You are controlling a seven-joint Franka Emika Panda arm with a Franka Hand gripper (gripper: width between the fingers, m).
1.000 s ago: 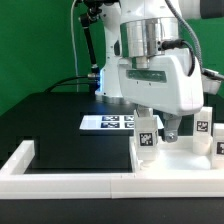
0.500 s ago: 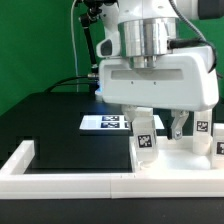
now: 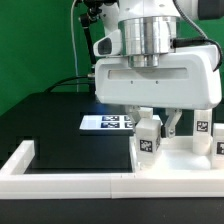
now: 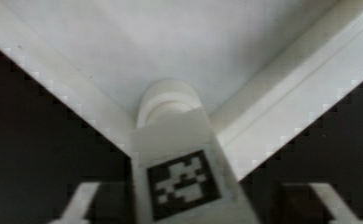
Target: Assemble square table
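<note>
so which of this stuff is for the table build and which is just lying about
For the job:
slab
leg in the claw
leg standing on the slab
claw

Just there:
marker board
border wall

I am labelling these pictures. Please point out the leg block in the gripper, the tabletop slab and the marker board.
leg block [image 3: 149,136]: exterior view, tagged front face.
tabletop slab [image 3: 185,155]: exterior view, bare top.
marker board [image 3: 100,123]: exterior view, its left part.

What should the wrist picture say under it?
Gripper holding a tagged white leg block above the square table slab.
</note>
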